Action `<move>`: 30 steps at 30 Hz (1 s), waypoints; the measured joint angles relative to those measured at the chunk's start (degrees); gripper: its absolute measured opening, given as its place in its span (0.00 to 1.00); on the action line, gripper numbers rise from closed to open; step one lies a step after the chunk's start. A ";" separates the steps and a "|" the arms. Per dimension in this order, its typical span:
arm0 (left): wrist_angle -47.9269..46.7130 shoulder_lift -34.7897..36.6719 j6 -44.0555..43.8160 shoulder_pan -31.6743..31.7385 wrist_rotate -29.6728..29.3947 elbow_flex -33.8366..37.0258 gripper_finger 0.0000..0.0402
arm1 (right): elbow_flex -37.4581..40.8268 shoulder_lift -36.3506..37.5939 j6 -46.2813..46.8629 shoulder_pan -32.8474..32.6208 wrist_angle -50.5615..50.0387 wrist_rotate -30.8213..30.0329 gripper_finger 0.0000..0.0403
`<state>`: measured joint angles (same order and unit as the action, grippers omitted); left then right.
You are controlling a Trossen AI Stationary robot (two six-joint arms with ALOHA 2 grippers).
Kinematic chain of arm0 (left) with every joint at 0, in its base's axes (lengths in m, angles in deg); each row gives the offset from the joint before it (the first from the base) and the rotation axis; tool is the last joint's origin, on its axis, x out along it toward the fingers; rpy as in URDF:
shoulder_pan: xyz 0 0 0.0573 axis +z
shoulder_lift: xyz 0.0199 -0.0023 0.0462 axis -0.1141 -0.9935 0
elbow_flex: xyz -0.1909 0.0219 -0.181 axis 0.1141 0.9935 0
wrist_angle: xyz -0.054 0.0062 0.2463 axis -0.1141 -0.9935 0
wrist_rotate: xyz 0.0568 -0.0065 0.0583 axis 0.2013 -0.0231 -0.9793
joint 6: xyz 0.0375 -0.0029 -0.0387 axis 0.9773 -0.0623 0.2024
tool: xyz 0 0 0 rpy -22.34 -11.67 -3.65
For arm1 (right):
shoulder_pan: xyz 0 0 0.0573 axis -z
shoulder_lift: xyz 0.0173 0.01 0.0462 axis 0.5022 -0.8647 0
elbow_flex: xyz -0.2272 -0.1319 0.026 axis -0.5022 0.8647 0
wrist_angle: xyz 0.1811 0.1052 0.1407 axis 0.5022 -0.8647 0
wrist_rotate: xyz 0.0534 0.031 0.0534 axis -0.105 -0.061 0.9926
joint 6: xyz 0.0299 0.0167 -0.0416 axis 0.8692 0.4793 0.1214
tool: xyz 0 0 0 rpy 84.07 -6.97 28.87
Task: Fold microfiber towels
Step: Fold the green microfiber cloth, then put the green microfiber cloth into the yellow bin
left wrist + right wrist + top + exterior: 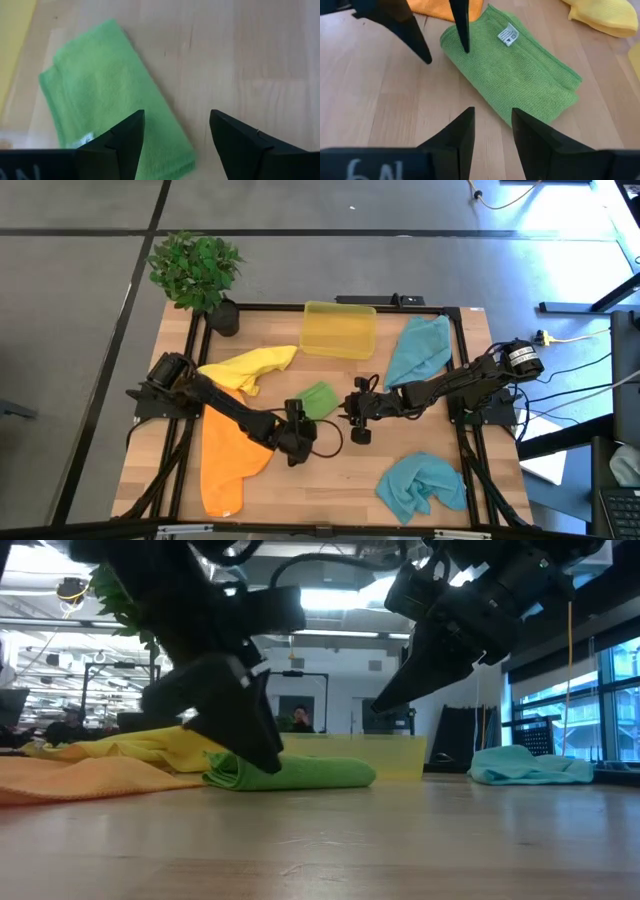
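Observation:
A green towel, folded into a small oblong, lies flat on the wooden table at mid-table. It also shows in the low view. My left gripper stands open at the towel's near-left edge, slanting down. In its own wrist view the open fingers frame the towel and bare wood. My right gripper hovers open to the towel's right, raised above the table, nothing between its fingers. The towel's white label faces up. My left gripper has one fingertip over the green towel's edge nearest the orange towel, coming slanting from above. I cannot tell whether it touches the cloth. The other finger stands over bare wood. The towel lies flat on the table.
A yellow towel and an orange towel lie crumpled at the left. One teal towel lies at the far right, another at the near right. A translucent yellow bin stands at the far edge, a potted plant at the far-left corner.

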<state>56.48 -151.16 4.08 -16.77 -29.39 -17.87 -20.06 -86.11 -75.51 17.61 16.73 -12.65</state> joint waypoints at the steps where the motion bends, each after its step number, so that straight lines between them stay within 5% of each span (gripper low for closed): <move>1: -0.27 -0.02 -0.42 -0.26 -0.90 0.02 0.54 | 0.00 0.00 0.00 0.00 0.00 -0.02 0.32; 12: -0.21 -4.12 -1.71 -0.17 -3.34 -0.16 0.53 | 0.00 -0.04 0.06 0.00 0.50 -0.02 0.33; 19: -0.18 -5.19 -1.75 -0.22 -4.42 -0.22 0.53 | 0.17 -5.16 -11.05 -0.87 2.83 -0.90 0.35; 30: -0.27 -5.42 -1.42 -0.14 -4.71 -0.16 0.40 | 0.18 -12.38 -27.23 -0.81 6.54 -7.89 0.64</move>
<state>56.21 -156.58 2.66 -16.91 -34.09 -18.03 -19.88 -98.49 -102.74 16.80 23.27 -20.54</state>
